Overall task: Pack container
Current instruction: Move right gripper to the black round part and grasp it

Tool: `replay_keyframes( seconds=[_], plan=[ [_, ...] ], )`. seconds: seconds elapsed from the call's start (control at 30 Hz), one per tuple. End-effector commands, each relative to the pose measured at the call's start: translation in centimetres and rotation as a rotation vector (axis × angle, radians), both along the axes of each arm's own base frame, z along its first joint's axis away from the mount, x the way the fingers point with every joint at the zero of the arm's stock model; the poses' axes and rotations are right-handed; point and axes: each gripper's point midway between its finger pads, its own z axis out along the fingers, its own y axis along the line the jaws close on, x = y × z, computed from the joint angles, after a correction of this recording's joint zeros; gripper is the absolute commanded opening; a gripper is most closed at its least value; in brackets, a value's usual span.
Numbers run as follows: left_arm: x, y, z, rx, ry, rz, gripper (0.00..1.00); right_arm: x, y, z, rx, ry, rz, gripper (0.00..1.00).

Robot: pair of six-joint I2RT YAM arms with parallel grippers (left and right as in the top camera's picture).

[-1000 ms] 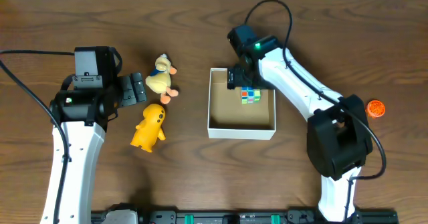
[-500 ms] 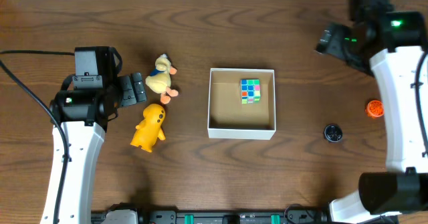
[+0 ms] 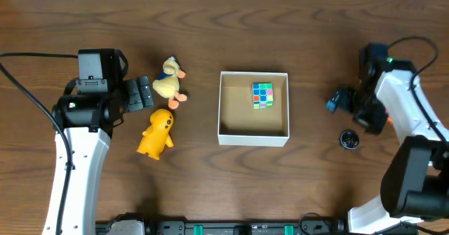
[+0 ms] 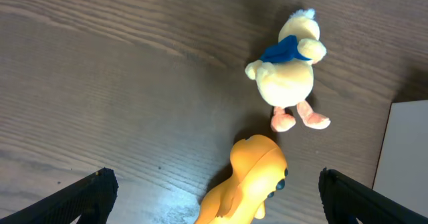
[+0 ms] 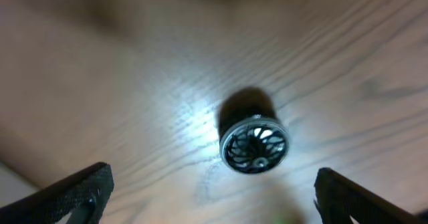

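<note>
Jaws first: my left gripper [image 4: 215,187] is spread wide and holds nothing. It hangs over the dark wooden table [image 3: 210,24], with the glossy yellow plastic toy figure [image 4: 249,178] lying below the gap. My right gripper [image 5: 214,184] is just as wide and also empty, poised over the small black round disc with silvery spokes [image 5: 255,146]. I cannot tell how high either pair stands above its object.

Outward from the left: the pale yellow plush duck with a blue scarf and pink feet [image 4: 289,71] lies just beyond the yellow figure, its feet close to the figure's head. Both are near the container's left side and outside it.

The container [image 3: 231,133], a square shallow white-walled box with a tan cardboard floor, sits mid-table between my arms. The multicoloured puzzle cube [image 3: 263,95] rests in its far right corner.

Progress, my reckoning: one item is packed and four that I can see remain, the duck, the yellow figure, the disc and a partly hidden orange item. That puts me early in the job. The disc looks to be the right arm's next pick.

View differences:
- Only the overhead shows the cube and the box floor.
- The left wrist catches just a strip of white wall at its right edge.
- The right wrist shows just a bit of the box at its lower left edge, but resolves the disc's spokes, which from overhead is only a dark dot.
</note>
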Motion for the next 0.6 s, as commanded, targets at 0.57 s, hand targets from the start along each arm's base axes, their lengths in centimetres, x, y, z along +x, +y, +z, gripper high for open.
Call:
replay_keyframes(
  seconds=[0.57],
  plan=[
    [0.3, -0.1, 0.6, 0.009, -0.007, -0.017, 0.98, -2.6, -0.6, -4.4, -0.052, 0.036, -0.011, 0.99]
  ],
)
